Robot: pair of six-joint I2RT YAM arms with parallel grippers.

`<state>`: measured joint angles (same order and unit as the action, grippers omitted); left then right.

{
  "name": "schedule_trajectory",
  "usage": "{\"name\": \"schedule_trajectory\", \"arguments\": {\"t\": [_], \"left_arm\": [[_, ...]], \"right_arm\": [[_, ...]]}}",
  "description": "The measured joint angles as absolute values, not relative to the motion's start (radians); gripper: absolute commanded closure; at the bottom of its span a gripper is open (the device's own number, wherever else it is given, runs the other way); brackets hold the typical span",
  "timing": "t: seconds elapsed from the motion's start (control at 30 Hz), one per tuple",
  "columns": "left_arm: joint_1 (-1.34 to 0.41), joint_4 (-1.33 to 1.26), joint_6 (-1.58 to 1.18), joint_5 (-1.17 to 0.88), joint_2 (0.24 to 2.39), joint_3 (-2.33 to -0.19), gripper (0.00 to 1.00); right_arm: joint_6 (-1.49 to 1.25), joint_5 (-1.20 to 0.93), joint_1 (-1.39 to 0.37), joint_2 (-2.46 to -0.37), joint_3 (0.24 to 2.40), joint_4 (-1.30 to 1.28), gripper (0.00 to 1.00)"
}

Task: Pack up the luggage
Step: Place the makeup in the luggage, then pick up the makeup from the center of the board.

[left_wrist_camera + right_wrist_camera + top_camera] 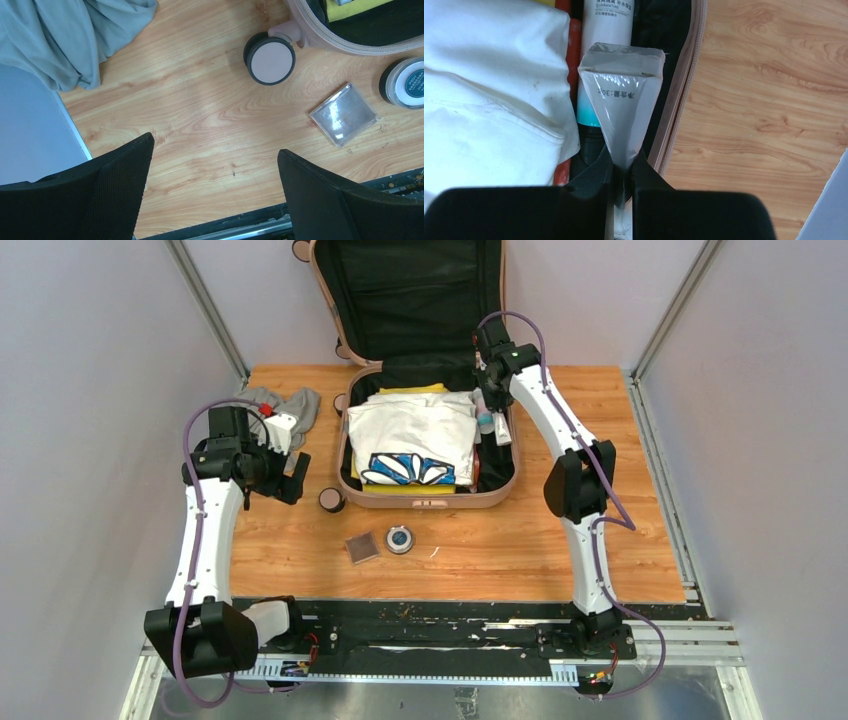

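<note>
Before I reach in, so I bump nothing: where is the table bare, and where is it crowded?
Bare wood lies right of the right arm, out to the table edge, and front-left, between the left arm and the square case. Crowded: case, jar and wheel before the luggage, which clothes fill.
</note>
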<state>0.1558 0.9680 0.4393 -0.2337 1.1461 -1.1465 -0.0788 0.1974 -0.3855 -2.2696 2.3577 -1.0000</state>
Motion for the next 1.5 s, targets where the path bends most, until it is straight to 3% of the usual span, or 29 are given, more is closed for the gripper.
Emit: {"name": "schedule_trajectory", "arguments": {"t": [0.27,0.4,0.5,0.77,0.97,1.07,1.23,1.4,1.5], "left_arm": [[0.156,0.968,0.442,-0.24,1.163,-1.147,0.0],[0.156,0.968,0.444,-0.24,1.162,-1.147,0.0],[0.156,0.968,0.445,-0.24,1.162,-1.147,0.0],[0.156,0.968,0.445,-0.24,1.152,-1.147,0.0],[0.156,0.97,0.446,-0.236,1.144,-1.147,0.0],[0.156,0.973,0.446,-0.236,1.143,-1.147,0.0],[0.156,0.975,0.446,-0.241,1.143,-1.147,0.0],[0.156,0.975,0.446,-0.242,1.145,-1.147,0.0],[0.156,0.975,0.445,-0.242,1.147,-1.147,0.0]], "right_arm": [[-0.075,0.147,-0.357,-2.271,2.357,-0.975,0.84],[-0.093,0.135,-0.345,-2.283,2.357,-0.962,0.43],[-0.089,0.134,-0.331,-2.296,2.357,-0.957,0.29],[-0.105,0.111,-0.318,-2.227,2.256,-0.928,0.27],[-0.123,0.088,-0.373,-1.946,2.009,-0.86,0.22],[-0.122,0.117,-0.512,-1.754,1.829,-0.79,0.2],[-0.14,0.138,-0.888,-1.538,1.532,-0.669,0.14],[-0.191,0.161,-1.114,-1.494,1.313,-0.587,0.01],[-0.219,0.162,-1.196,-1.515,1.25,-0.531,0.0]]}}
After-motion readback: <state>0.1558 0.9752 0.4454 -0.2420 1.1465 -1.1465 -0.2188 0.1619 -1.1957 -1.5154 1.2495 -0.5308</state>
